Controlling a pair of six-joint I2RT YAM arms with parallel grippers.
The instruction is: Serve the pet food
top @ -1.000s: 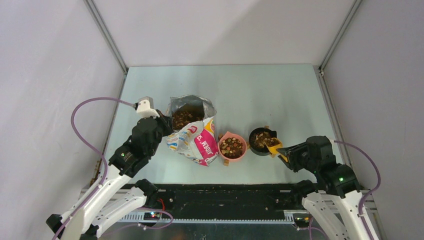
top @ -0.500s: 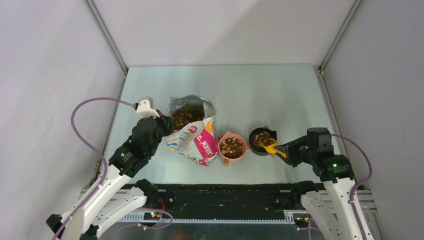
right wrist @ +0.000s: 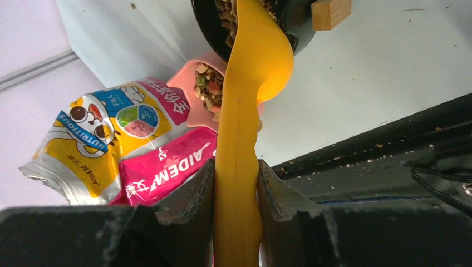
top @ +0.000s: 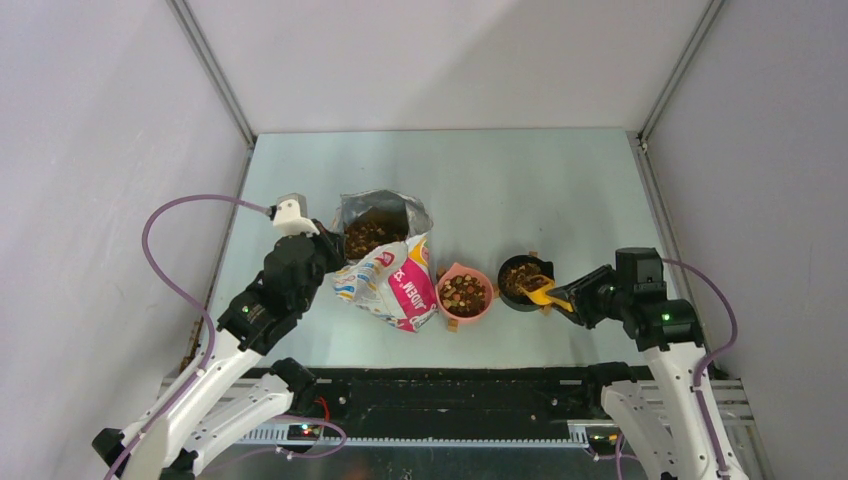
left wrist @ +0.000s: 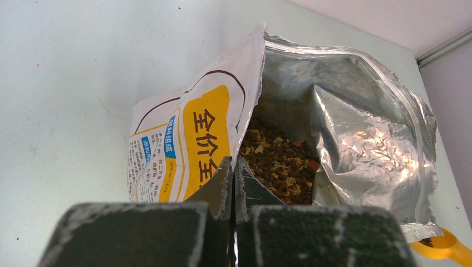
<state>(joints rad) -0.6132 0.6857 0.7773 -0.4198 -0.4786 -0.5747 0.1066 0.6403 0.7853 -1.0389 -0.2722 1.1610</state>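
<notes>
Glossy cat-print bag (top: 385, 262) standing left of surface middle, mouth gaping, silver lining showing, pink-and-yellow face turning toward near edge. Just beside bag's right side, pink bowl (top: 442, 283) sitting closer to near edge than far. Right of that, black bowl (top: 505, 272) sitting with narrow gap between. Yellow scoop (top: 545, 294) tilting over black bowl's rim, handle running toward right near corner. Small wooden block (right wrist: 330, 12) poking out beside black bowl. Pale green table (top: 520, 190) carrying all; black rail (top: 450, 395) running along near edge.
</notes>
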